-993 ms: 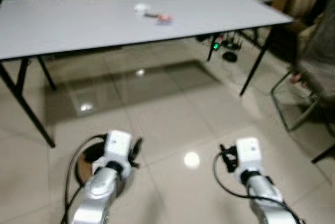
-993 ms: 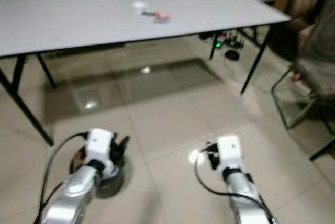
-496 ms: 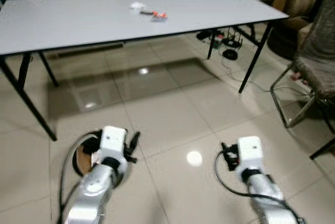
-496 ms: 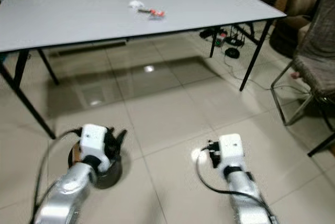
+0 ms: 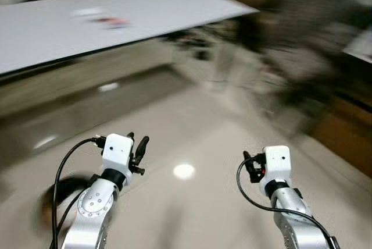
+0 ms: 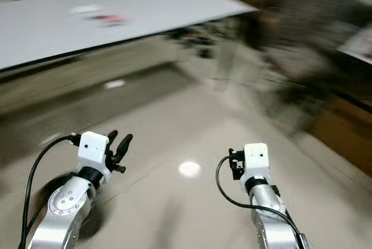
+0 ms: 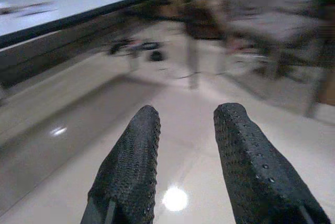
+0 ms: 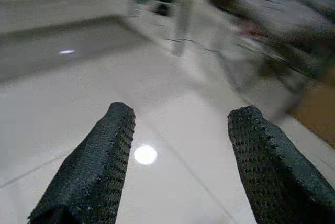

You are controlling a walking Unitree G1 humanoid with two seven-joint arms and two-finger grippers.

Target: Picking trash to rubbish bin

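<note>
The picture is blurred by motion. Small pieces of trash (image 5: 112,22) lie on the long white table (image 5: 174,4) at the far left. A dark round bin (image 5: 49,199) stands on the tiled floor behind my left arm. My left gripper (image 5: 137,145) is held at about table height, open, with nothing between its fingers (image 7: 131,166). Level with it, my right gripper (image 5: 250,166) is also open and empty, its fingers (image 8: 99,166) set wide over bare tiles.
A blurred chair (image 5: 290,57) stands to the right of the table, and cables lie on the floor under the table's end (image 5: 195,42). Brown furniture (image 5: 343,138) edges the far right. A lamp glare (image 5: 183,171) marks the shiny tiles between my arms.
The camera has swung to the right, so the table and the bin have slid to the left of the picture and everything has blurred. Both arms have swung round with the camera.
</note>
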